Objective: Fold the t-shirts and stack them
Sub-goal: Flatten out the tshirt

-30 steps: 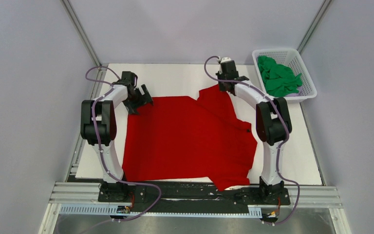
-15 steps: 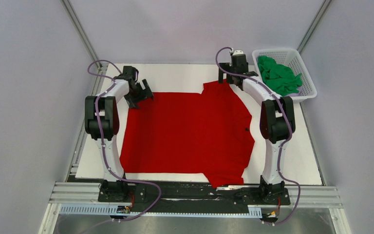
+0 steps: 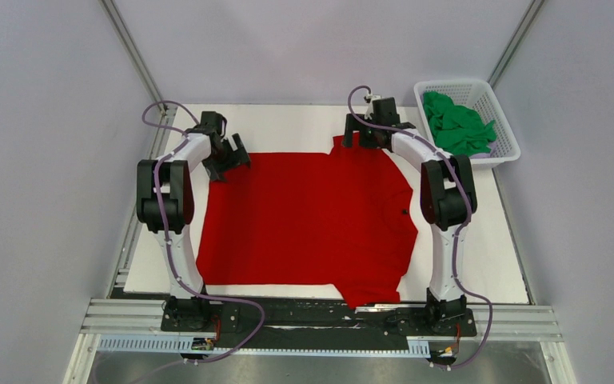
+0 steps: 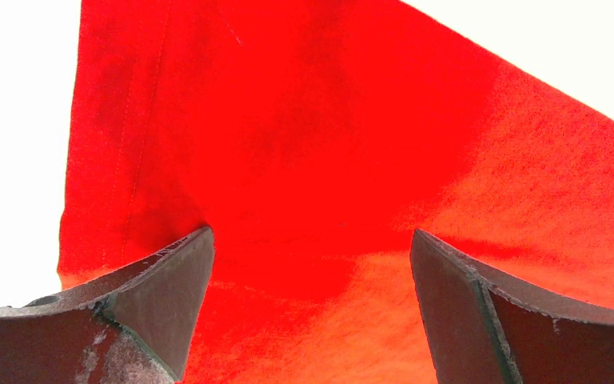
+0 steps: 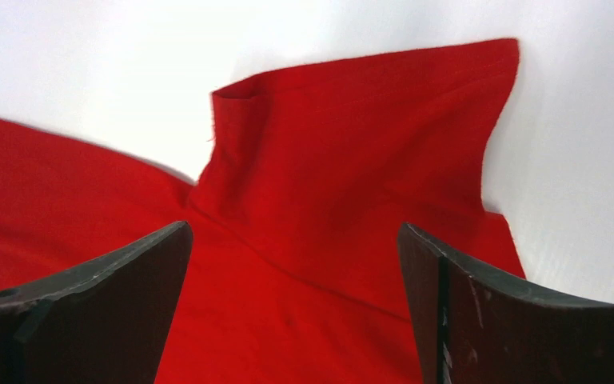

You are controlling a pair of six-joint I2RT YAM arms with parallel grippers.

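Note:
The red t-shirt (image 3: 308,220) lies spread flat on the white table (image 3: 288,128), with one sleeve at the far edge and one at the near edge. My left gripper (image 3: 236,162) hovers open over the shirt's far left corner; in the left wrist view the left gripper (image 4: 312,233) has only red cloth (image 4: 288,120) beneath it and nothing between its fingers. My right gripper (image 3: 361,138) stands open over the far sleeve (image 5: 352,144), and the right wrist view shows the right gripper (image 5: 293,226) holding nothing. The green t-shirt (image 3: 456,124) lies crumpled in the basket.
A white lattice basket (image 3: 452,82) stands at the table's far right corner. Grey walls and metal frame posts enclose the table on three sides. Bare white table shows beyond the shirt's far edge and along its right side.
The right gripper has opened and let go of the far sleeve, which now lies flat. The shirt's right side has spread out and smoothed. The left arm has barely shifted.

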